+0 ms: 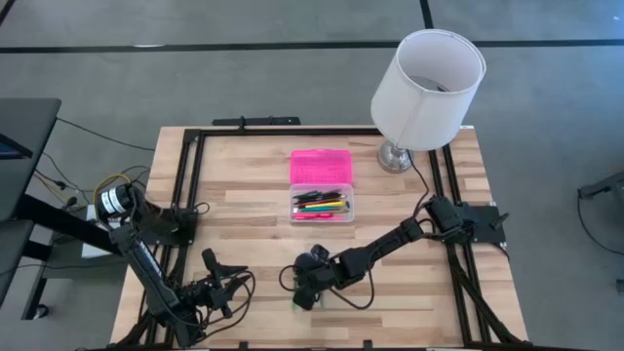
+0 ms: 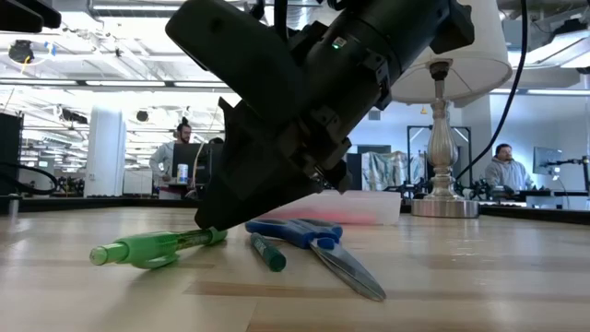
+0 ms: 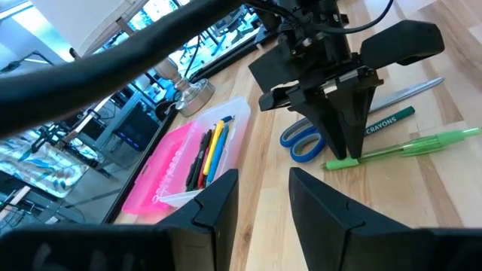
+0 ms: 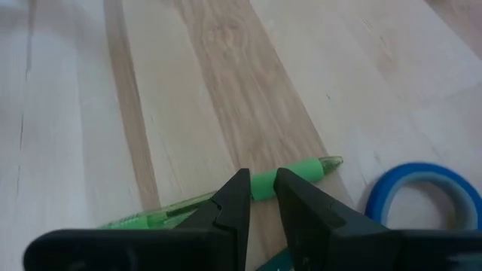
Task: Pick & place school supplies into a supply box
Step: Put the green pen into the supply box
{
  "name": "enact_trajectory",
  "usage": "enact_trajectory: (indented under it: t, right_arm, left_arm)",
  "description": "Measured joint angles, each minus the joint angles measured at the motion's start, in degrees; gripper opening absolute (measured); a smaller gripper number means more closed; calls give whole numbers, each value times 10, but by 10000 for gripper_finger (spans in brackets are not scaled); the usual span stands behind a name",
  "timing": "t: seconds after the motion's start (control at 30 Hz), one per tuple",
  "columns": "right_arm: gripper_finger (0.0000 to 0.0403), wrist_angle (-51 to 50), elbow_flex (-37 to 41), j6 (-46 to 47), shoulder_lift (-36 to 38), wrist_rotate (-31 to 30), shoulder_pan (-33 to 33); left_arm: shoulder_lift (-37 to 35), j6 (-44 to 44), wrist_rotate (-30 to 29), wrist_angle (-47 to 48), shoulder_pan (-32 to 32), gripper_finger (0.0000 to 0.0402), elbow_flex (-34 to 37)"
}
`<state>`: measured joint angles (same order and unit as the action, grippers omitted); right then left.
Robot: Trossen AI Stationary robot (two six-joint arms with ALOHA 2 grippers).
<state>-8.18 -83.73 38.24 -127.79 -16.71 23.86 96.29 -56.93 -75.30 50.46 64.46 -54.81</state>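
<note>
A green pen (image 2: 152,247) lies flat on the table near its front edge. Beside it lie a green crayon (image 2: 267,251) and blue-handled scissors (image 2: 318,242). My right gripper (image 4: 258,181) slants down onto the pen near its writing tip, its fingers a narrow gap apart. The supply box (image 1: 322,207) stands open mid-table; its clear base holds several pens and pencils, and its pink lid (image 1: 320,166) lies flat behind it. My left gripper (image 3: 263,188) waits open at the front left, holding nothing. My right gripper sets both fingertips (image 4: 239,181) on the green pen's rubber grip (image 4: 263,185), close to the writing tip. It comes slanting down from the table's right and far side. The pen runs under both tips rather than between them, and lies flat on the table.
A white-shaded lamp (image 1: 427,88) stands at the far right corner, its cord running along the right side. Black frame rails (image 1: 185,185) edge the table. Bare wood lies between the box and the items at the front.
</note>
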Motion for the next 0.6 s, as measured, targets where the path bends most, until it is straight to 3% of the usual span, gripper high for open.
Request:
enact_trajectory:
  t: [0.4,0.6]
  right_arm:
    - [66,10,-6,-165,-1,39,-8]
    - [66,-9,-28,-196,-5,38,-7]
  left_arm:
    - [0,0,3,0,-10,114,0]
    - [0,-2,23,0,-20,114,0]
